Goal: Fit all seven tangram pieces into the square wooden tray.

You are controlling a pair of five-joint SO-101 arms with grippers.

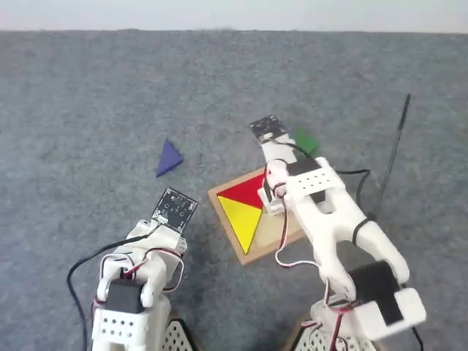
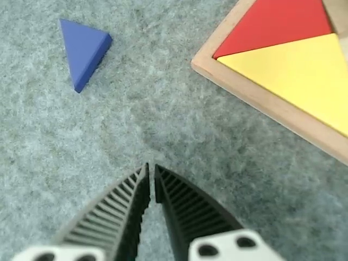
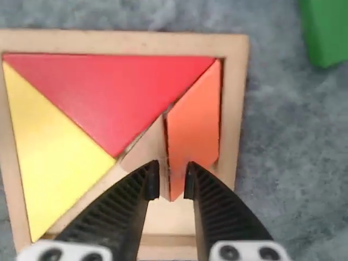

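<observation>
Tray point(image 3: 125, 41) of pale wood, square, lies on a grey felt table cover point(image 1: 88, 110) and holds three tangram pieces. A red triangle point(image 1: 245, 191) and a yellow triangle point(image 1: 245, 219) lie flat, meeting along one long edge, with the yellow at 6 o'clock of the red in the high view. An orange piece point(image 3: 193, 119) stands along one tray wall. It touches the red triangle near a corner, and a wedge of bare tray floor shows between the two.

The right gripper point(image 3: 171, 185) hangs over the tray. Its black ribbed jaws are parted over the near tip of the orange piece.

Two pieces lie outside the tray on the felt. In the high view a blue triangle point(image 1: 170, 157) sits at about 10 o'clock from the tray, well apart from it, and a green piece point(image 1: 306, 141) sits at about 1 o'clock, near the tray and partly hidden by the right arm.

The left gripper point(image 2: 151, 174) hovers above bare felt at about 8 o'clock from the tray. Its jaws are drawn together to a thin slit and hold nothing.

The count is one tray, five pieces and two arms.
</observation>
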